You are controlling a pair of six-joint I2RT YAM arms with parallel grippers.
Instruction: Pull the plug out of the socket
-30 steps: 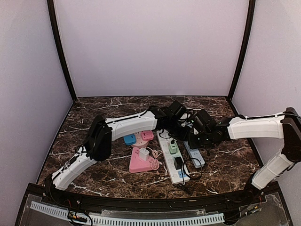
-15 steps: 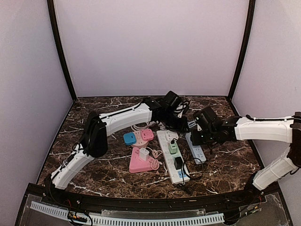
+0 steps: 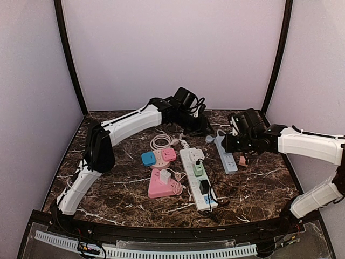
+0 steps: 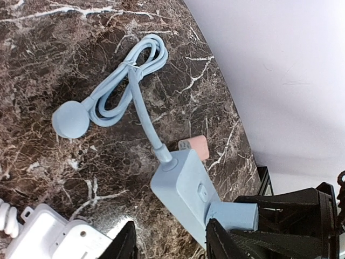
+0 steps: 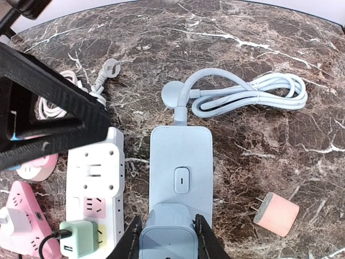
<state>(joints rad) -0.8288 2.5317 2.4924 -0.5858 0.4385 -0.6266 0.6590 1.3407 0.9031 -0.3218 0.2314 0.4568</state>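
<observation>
Look to the blue plug [image 5: 167, 232], seated in the end socket of the blue power strip [image 5: 181, 156] held up above the marble desk [image 5: 323, 81], just beside the white strip [image 5: 96, 183]. Note the right hand [image 5: 167, 240] clamped on its two sides. Pull straight out of the socket, with no twist or sideways lever. Pin the blue power strip first: bring the left hand [image 4: 171, 244], partly open and holding nothing, down onto its body toward the far end. Steer clear of the loose pink plug [image 5: 276, 215] lying just beside.
</observation>
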